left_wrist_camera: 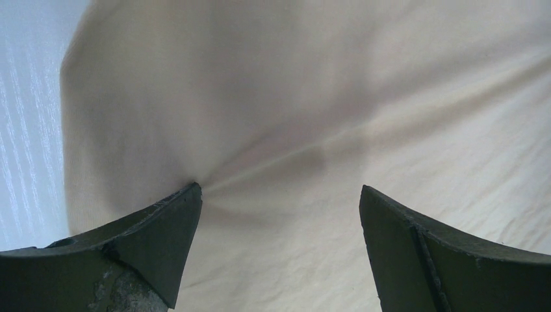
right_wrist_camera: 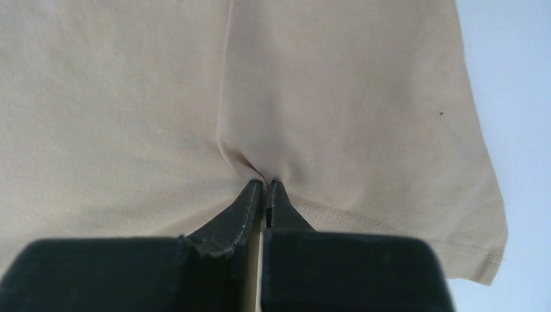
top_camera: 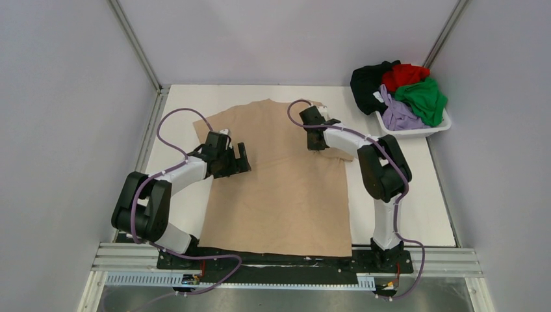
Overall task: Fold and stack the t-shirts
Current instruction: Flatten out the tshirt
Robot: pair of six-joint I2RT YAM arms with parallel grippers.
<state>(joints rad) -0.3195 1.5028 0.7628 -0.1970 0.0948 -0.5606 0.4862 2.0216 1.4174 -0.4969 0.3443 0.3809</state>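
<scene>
Tan t-shirt (top_camera: pixel 279 188) lies spread flat on the white surface (top_camera: pixel 416 195), collar away from the arm bases.

Right pincer (right_wrist_camera: pixel 266 185): pressed together, pinching a pucker of cloth at the right sleeve.

Left pincer (left_wrist_camera: pixel 279 195): spread, low over the left shoulder area. One finger (left_wrist_camera: pixel 162 240) touches the cloth and creases radiate from it; nothing is gripped.

Step, as judged: still straightening the shirt.

Next move calls for the right pincer to draw its sleeve cloth outward, then let go.

Other t-shirts (top_camera: pixel 403 94) are heaped in the white basket (top_camera: pixel 416 132), far right corner.
</scene>
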